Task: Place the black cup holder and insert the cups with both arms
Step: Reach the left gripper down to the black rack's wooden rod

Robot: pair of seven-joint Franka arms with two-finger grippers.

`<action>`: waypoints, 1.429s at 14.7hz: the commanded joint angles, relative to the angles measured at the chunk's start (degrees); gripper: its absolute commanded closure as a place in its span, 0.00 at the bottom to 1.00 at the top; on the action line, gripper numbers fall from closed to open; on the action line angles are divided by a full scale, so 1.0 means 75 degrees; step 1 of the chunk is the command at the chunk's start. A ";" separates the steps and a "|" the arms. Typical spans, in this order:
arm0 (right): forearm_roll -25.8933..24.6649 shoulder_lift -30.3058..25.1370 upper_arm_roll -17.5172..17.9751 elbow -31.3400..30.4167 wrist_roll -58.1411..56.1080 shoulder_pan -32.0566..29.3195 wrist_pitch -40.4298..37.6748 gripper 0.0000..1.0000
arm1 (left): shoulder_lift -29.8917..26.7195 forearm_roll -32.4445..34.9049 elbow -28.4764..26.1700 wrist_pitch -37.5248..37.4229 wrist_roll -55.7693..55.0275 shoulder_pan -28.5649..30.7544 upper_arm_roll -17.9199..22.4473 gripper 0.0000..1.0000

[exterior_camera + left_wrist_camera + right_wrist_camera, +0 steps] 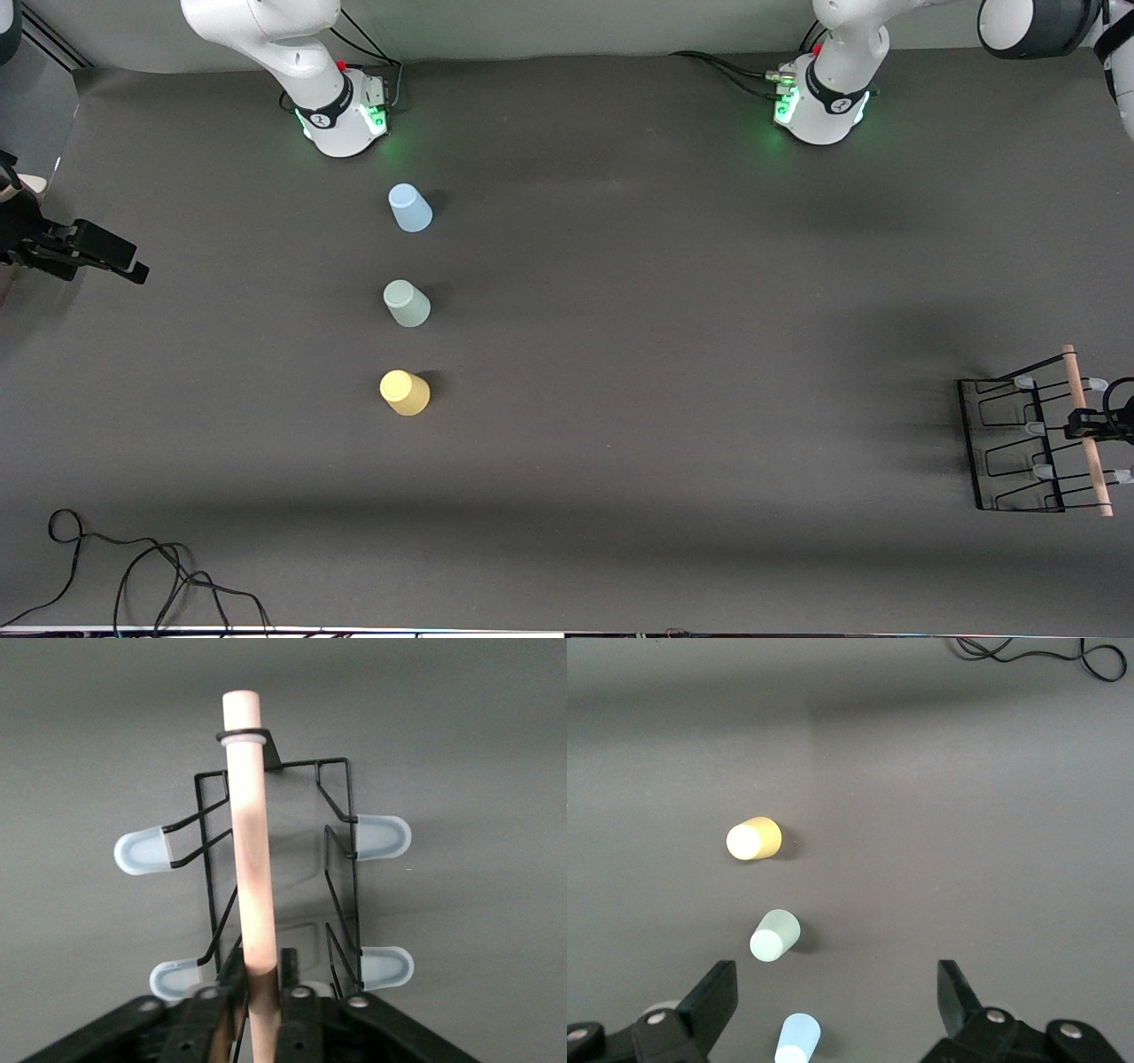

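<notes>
The black cup holder point(1032, 443) is at the left arm's end of the table. My left gripper point(1097, 425) is shut on its wooden rod point(248, 842), near the middle of the rod. The wire frame point(354, 850) and pale-capped prongs point(142, 851) hang below the rod. I cannot tell whether the holder touches the table. Three cups stand upside down in a row near the right arm's base: light blue point(410, 208), grey-green point(407, 304), then yellow point(405, 392) nearest the camera. My right gripper point(124, 257) is open and empty, high beside the table's edge at the right arm's end. The right wrist view shows the cups below it point(775, 935).
Loose black cables point(133, 567) lie at the table's front corner on the right arm's end, and also show in the right wrist view point(1036, 651). Both arm bases point(345, 115) glow green along the table's back edge.
</notes>
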 commanded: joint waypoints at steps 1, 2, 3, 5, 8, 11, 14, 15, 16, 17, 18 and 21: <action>-0.0177 0.0093 0.0041 0.0195 -0.0159 -0.0058 -0.0162 0.00 | -0.0010 0.0114 0.0222 -0.0218 0.0155 0.0024 0.0011 1.00; -0.0177 0.0093 0.0041 0.0183 -0.0147 -0.0058 -0.0162 0.00 | -0.0080 0.0138 0.0222 -0.0253 0.0132 0.0001 0.0011 1.00; -0.0177 0.0093 0.0041 0.0183 -0.0147 -0.0058 -0.0162 0.00 | -0.0162 0.0138 0.0233 -0.0427 0.0132 -0.0069 0.0011 1.00; -0.0177 0.0093 0.0041 0.0183 -0.0124 -0.0058 -0.0162 0.00 | -0.0384 0.0056 0.0233 -0.0768 0.0039 -0.0128 -0.0059 1.00; -0.0165 0.0105 0.0041 0.0195 -0.0124 -0.0058 -0.0151 0.00 | -0.0958 0.0114 0.0035 -0.1492 -0.0392 -0.0677 -0.0048 1.00; -0.0177 0.0105 0.0041 0.0195 -0.0136 -0.0058 -0.0151 0.00 | -0.1707 0.0115 -0.0654 -0.1718 -0.1377 -0.1193 -0.0059 1.00; -0.0177 0.0105 0.0029 0.0183 -0.0136 -0.0058 -0.0151 0.00 | -0.2598 -0.0003 -0.1884 -0.1356 -0.2291 -0.1872 -0.0071 1.00; -0.0177 0.0105 0.0029 0.0183 -0.0124 -0.0058 -0.0151 0.00 | -0.2902 -0.0003 -0.2259 -0.1343 -0.2491 -0.2072 -0.0071 1.00; -0.0177 0.0093 0.0029 0.0183 -0.0124 -0.0058 -0.0151 0.00 | -0.3091 -0.0003 -0.2472 -0.1378 -0.2632 -0.2306 -0.0071 1.00; -0.0165 0.0093 0.0029 0.0183 -0.0124 -0.0058 -0.0151 0.00 | -0.3220 -0.0003 -0.2659 -0.1436 -0.3051 -0.2645 -0.0071 1.00; -0.0177 0.0093 0.0029 0.0171 -0.0147 -0.0058 -0.0151 0.00 | -0.3326 -0.0014 -0.2905 -0.1391 -0.3531 -0.3042 -0.0071 1.00; -0.0177 0.0093 0.0006 0.0171 -0.0147 -0.0058 -0.0151 0.00 | -0.3351 -0.0014 -0.3632 -0.0736 -0.5078 -0.4261 -0.0071 1.00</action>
